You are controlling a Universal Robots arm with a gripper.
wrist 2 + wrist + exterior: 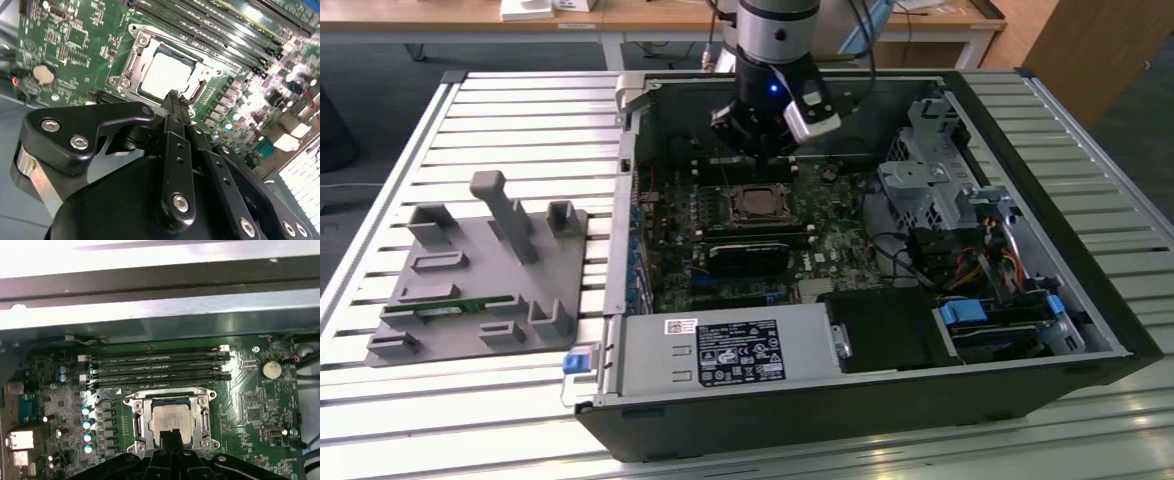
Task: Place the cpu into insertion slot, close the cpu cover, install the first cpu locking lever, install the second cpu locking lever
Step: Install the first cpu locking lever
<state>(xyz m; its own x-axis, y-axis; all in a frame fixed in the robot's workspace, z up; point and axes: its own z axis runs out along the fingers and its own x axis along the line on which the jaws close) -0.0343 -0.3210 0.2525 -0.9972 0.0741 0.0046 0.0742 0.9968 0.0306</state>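
My jaws are pinched together and empty, hovering near the cpu (165,75). It sits in the insertion slot (147,415), with the cpu cover (136,420) lying flat around it on the green board (260,405).

1. This is a robotics lab or test workshop: a robot arm (774,40) hangs over a slatted metal table (520,110).
2. An open computer case (854,420) lies on that table, its green circuit board (260,405) exposed.
3. A grey parts fixture (454,290) sits beside the case.
4. Wooden desks (667,18) and a dark floor (374,60) behind suggest an office-like room.
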